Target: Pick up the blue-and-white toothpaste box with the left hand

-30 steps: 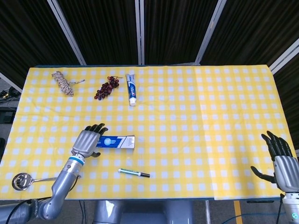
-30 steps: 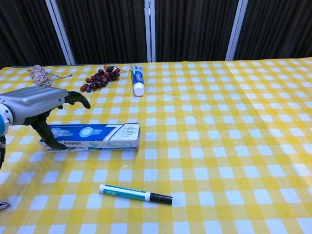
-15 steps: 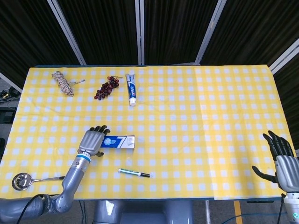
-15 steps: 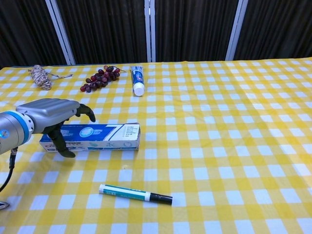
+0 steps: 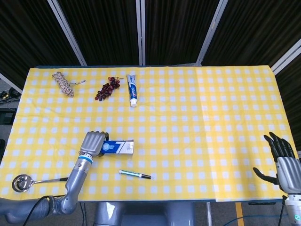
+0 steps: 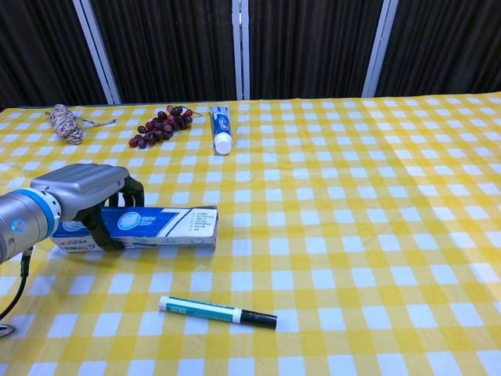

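The blue-and-white toothpaste box (image 5: 117, 147) (image 6: 160, 225) lies on the yellow checked tablecloth at the front left, its long side running left to right. My left hand (image 5: 93, 142) (image 6: 88, 190) is wrapped around the box's left end, fingers over the far side and thumb on the near side. Whether the box is clear of the cloth I cannot tell. My right hand (image 5: 282, 162) hovers at the table's front right corner, fingers spread, holding nothing.
A green-and-white marker pen (image 5: 134, 174) (image 6: 217, 311) lies just in front of the box. A toothpaste tube (image 5: 132, 89), a bunch of grapes (image 5: 107, 88) and a coil of rope (image 5: 62, 83) lie at the back left. A metal spoon (image 5: 28, 181) sits at the front left edge.
My left hand has closed its fingers around the box's left end. The box has shifted slightly left and toward the front with it. The right hand has stayed put.
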`<action>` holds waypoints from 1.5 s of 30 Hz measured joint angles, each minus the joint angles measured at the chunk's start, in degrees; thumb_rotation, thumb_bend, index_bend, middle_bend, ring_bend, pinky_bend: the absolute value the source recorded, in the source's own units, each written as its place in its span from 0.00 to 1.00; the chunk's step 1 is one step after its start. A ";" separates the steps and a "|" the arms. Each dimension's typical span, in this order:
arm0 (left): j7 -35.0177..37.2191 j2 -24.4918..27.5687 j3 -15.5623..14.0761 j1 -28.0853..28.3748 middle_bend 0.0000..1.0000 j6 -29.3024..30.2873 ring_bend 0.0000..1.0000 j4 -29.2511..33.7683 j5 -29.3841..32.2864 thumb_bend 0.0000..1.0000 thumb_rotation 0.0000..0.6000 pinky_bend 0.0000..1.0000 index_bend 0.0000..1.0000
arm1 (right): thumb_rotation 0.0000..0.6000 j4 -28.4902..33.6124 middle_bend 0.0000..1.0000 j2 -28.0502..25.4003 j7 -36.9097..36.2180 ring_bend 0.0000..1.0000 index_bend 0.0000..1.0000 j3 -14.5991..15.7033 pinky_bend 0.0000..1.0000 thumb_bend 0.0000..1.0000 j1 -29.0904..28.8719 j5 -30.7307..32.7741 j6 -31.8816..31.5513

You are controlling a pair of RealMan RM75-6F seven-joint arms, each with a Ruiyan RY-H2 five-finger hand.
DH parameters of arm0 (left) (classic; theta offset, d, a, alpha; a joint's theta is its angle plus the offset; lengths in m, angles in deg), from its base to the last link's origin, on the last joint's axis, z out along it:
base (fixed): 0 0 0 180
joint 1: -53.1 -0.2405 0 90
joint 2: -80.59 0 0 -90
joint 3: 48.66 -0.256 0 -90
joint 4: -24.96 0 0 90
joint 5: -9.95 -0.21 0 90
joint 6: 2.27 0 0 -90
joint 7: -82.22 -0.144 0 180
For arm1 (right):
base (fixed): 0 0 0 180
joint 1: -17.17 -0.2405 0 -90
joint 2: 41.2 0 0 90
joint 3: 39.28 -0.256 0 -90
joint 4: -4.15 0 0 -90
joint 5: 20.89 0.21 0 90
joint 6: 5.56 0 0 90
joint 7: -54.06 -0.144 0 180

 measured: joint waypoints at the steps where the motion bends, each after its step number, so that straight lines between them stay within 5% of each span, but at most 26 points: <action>1: 0.47 -0.10 -0.02 -0.15 0.44 0.62 0.43 -0.18 -0.72 0.33 1.00 0.46 0.54 | 1.00 0.02 0.00 0.00 0.06 0.00 0.00 0.01 0.00 0.08 0.01 -0.02 -0.02; 18: 5.63 5.93 1.24 -1.51 0.44 7.14 0.43 2.30 -11.62 0.33 1.00 0.46 0.54 | 1.00 0.33 0.00 -0.07 0.30 0.00 0.00 0.09 0.00 0.08 0.12 -0.25 -0.22; 36: -8.53 21.71 3.25 1.37 0.38 11.01 0.40 5.62 -19.89 0.32 1.00 0.44 0.46 | 1.00 0.71 0.00 0.00 0.91 0.00 0.00 0.30 0.00 0.09 0.23 -0.64 -0.37; 45: -14.06 26.56 0.84 3.07 0.33 14.45 0.36 -0.19 -36.14 0.32 1.00 0.42 0.41 | 1.00 1.01 0.00 -0.25 0.86 0.00 0.00 0.28 0.00 0.08 0.32 -0.51 -0.39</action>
